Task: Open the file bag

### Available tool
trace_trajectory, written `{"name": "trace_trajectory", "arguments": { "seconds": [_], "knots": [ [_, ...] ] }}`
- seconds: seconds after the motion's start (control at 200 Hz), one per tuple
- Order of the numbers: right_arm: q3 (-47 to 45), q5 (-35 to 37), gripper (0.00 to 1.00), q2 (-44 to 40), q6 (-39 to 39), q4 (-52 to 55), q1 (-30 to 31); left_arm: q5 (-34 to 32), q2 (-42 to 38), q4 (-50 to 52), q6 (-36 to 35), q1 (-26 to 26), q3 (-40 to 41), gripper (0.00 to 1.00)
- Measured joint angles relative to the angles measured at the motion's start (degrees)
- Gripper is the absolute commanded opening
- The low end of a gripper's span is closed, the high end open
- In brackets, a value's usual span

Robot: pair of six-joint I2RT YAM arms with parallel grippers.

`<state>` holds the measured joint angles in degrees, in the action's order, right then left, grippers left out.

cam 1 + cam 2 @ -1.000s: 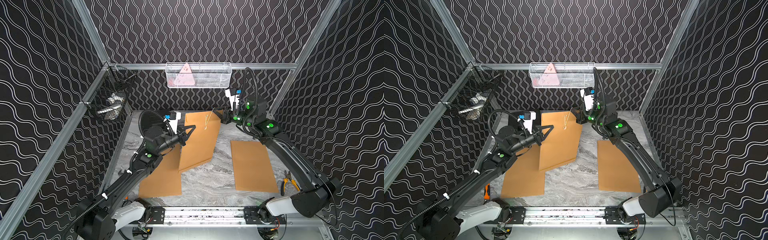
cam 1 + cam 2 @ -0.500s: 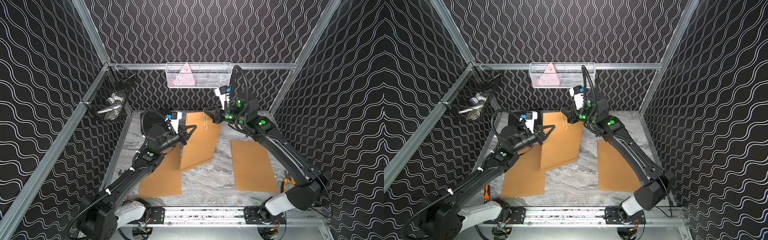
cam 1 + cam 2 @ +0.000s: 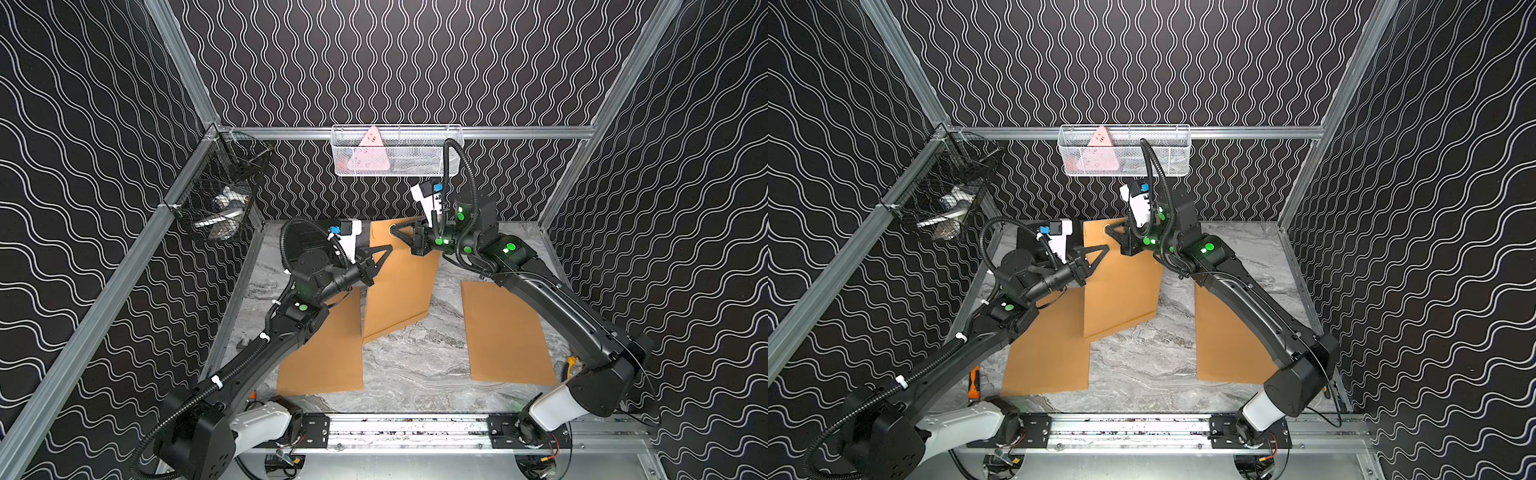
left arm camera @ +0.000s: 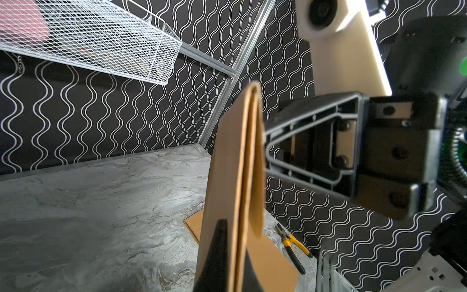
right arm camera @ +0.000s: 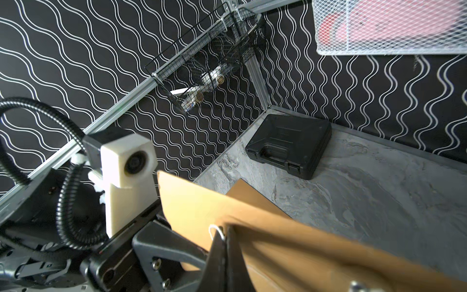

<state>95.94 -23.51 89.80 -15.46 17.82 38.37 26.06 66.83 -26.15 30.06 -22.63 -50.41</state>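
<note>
A brown file bag (image 3: 399, 286) (image 3: 1121, 291) is held tilted in the air over mid-table, its top raised. My left gripper (image 3: 387, 248) (image 3: 1105, 248) (image 4: 235, 265) is shut on the bag's left edge, with a dark finger (image 4: 217, 252) on each face. The right gripper (image 3: 395, 231) (image 3: 1111, 229) (image 5: 226, 236) reaches the bag's top left corner from the right. It is shut on the thin white string (image 5: 214, 228), which loops out at the jaw tips. The flap (image 5: 290, 237) looks blurred beside the jaws.
Two more brown file bags lie flat, one front left (image 3: 324, 353) and one right (image 3: 505, 332). A black case (image 5: 290, 144) sits in the back left corner. Yellow-handled pliers (image 4: 293, 245) lie by the right edge. A white wire basket (image 3: 397, 151) and a black one (image 3: 220, 199) hang on the walls.
The right gripper has swung left along the bag's top edge, carrying the string toward the top left corner. The left gripper has kept its hold with little movement.
</note>
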Motion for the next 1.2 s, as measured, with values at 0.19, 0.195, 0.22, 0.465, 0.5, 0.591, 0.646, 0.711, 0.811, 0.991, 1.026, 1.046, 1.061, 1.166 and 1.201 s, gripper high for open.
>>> {"name": "trace_trajectory", "arguments": {
  "seconds": [0.19, 0.195, 0.22, 0.465, 0.5, 0.591, 0.646, 0.711, 0.811, 0.991, 1.026, 1.046, 1.061, 1.166, 1.201],
  "knots": [
    [-2.21, 0.57, 0.0, -1.14, -0.2, -0.11, 0.72, -2.12, 0.09, -0.17, 0.33, 0.0, -0.55, 0.0],
    [-2.29, 0.55, 0.0, -1.2, -0.2, -0.11, 0.76, -2.16, 0.09, -0.17, 0.35, 0.0, -0.55, 0.0],
    [-2.62, 0.63, 0.0, -1.44, -0.22, -0.22, 0.87, -2.36, 0.09, -0.24, 0.39, 0.0, -0.57, 0.0],
    [-6.75, 1.36, 0.0, -3.87, -0.79, -1.2, 1.75, -4.48, 0.11, -0.33, 0.66, 0.0, -1.73, 0.0],
    [-7.52, 1.42, 0.0, -4.15, -1.57, -1.64, 1.88, -4.85, 0.22, -0.44, 0.79, 0.0, -1.9, 0.0],
    [-9.77, 1.64, 0.0, -4.85, -1.75, -2.78, 2.23, -5.22, 0.63, -0.74, 1.42, 0.0, -2.45, 0.0],
    [-11.13, 1.84, 0.0, -5.14, -2.1, -3.17, 2.43, -5.31, 0.87, -1.09, 1.57, 0.0, -2.73, 0.0],
    [-12.57, 1.84, 0.0, -5.35, -2.71, -3.98, 2.51, -5.49, 1.22, -1.6, 1.81, 0.0, -3.04, 0.0],
    [-14.78, 2.03, 0.0, -5.75, -3.65, -5.11, 2.62, -5.73, 1.62, -2.32, 2.86, 0.0, -3.3, 0.0],
    [-17.99, 2.03, 0.0, -6.16, -5.14, -7.34, 2.93, -6.4, 2.29, -3.1, 3.19, 0.0, -3.74, 0.0],
    [-18.62, 2.01, 0.0, -6.21, -5.18, -7.76, 2.97, -6.56, 2.38, -3.28, 3.23, 0.0, -3.74, 0.0],
    [-19.02, 2.03, 0.0, -6.25, -5.33, -7.98, 3.02, -6.62, 2.47, -3.41, 3.32, 0.0, -3.76, 0.0],
    [-19.26, 2.01, 0.0, -6.27, -5.66, -8.13, 3.04, -6.71, 2.49, -3.48, 3.41, 0.0, -3.78, 0.0],
    [-20.98, 2.01, 0.0, -6.32, -6.47, -9.14, 3.19, -6.84, 2.75, -4.46, 4.02, 0.0, -4.02, 0.0],
    [-21.49, 2.03, 0.0, -6.38, -6.67, -9.4, 3.19, -6.99, 2.82, -4.74, 4.31, 0.0, -4.11, 0.0]
  ]
}}
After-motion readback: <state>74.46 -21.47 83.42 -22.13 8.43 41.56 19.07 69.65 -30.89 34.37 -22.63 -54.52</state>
